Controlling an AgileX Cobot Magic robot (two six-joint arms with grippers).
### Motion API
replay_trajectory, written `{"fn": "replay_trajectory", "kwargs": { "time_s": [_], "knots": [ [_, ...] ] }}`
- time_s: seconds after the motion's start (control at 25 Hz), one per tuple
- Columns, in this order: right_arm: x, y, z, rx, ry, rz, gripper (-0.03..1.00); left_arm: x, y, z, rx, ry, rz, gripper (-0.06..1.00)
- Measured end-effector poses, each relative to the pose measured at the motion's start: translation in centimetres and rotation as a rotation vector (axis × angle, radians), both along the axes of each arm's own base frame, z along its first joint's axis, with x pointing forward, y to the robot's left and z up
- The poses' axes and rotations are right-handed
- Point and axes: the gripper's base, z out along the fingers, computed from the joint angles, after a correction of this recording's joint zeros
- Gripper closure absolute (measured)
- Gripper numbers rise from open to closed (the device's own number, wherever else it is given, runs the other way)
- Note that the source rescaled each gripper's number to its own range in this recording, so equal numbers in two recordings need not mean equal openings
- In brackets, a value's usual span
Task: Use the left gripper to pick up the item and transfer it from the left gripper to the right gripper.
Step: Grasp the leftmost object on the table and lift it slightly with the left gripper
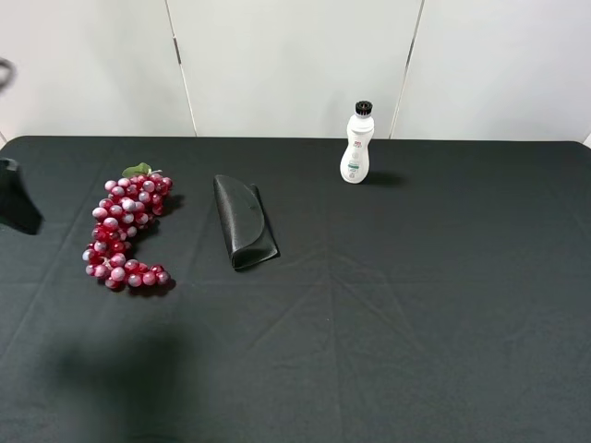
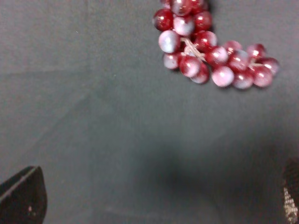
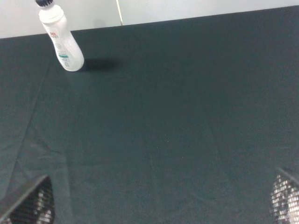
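The bunch of red-purple grapes (image 1: 126, 231) with a small green leaf lies on the black cloth at the left of the table. Its lower end shows in the left wrist view (image 2: 210, 46). My left gripper (image 2: 156, 200) is open and empty. Only its two fingertips (image 2: 21, 196) show at the frame's corners, and it hovers above bare cloth, apart from the grapes. My right gripper (image 3: 159, 200) is open and empty over the right side of the table, with only its fingertips (image 3: 32, 203) showing. Only part of my left gripper shows in the exterior high view.
A black folded case (image 1: 244, 221) lies right of the grapes. A white bottle (image 1: 356, 145) stands upright near the back edge, also in the right wrist view (image 3: 60, 39). Part of my left gripper sits at the far left edge. A soft shadow (image 1: 111, 369) lies front left.
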Motion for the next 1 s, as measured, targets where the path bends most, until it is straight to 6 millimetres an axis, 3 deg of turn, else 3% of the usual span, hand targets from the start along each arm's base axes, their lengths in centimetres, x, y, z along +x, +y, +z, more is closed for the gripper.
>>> {"fn": "replay_trajectory", "kwargs": {
  "time_s": [0.36,0.64,1.0],
  "knots": [
    [0.0,0.0,0.0,0.000,0.000,0.000,-0.03,4.8,-1.6,-6.7,-0.014,0.099,0.050,-0.06],
    [0.0,0.0,0.0,0.000,0.001,0.000,-0.03,6.6,-3.1,-11.1,-0.013,0.132,0.091,-0.06],
    [0.0,0.0,0.0,0.000,0.001,0.000,-0.03,9.5,-3.9,-13.1,-0.012,0.148,0.091,-0.06]
  ]
}}
